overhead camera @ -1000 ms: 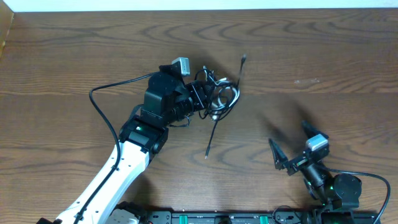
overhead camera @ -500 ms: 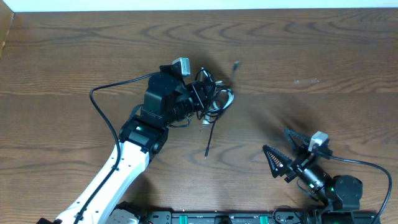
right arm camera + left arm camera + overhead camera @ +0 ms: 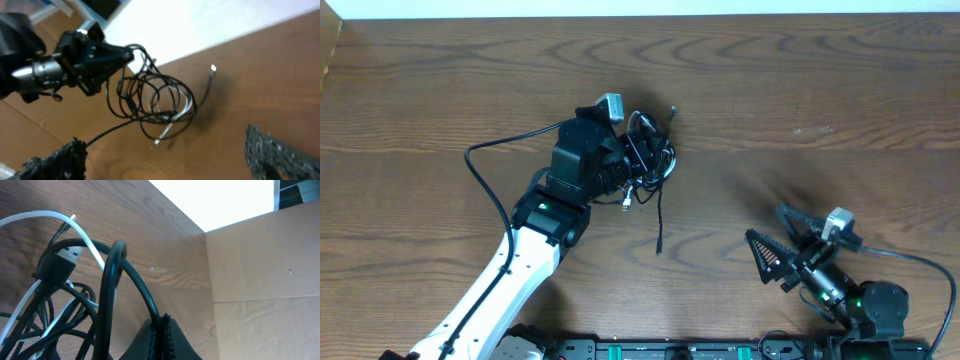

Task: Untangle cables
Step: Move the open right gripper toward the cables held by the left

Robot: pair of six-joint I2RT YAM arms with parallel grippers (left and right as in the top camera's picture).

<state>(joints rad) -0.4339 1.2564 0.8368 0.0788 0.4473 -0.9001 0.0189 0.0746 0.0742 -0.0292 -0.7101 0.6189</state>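
A: Black, toothed two-finger right gripper [image 3: 763, 221]?
B: Nearest the base; spread wide, holding nothing; well apart from the cords.
A: Black left gripper [image 3: 632, 165]?
B: Farther out; pinched on the tangle of thin black cables with one white strand [image 3: 655, 158]; a black tail runs baseward over the brown wooden table [image 3: 840, 90].

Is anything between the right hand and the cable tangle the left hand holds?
Nothing visible does. The open right hand sits apart from the cables bunched at the left hand, with only tabletop between them. One loose black strand trails toward that gap.
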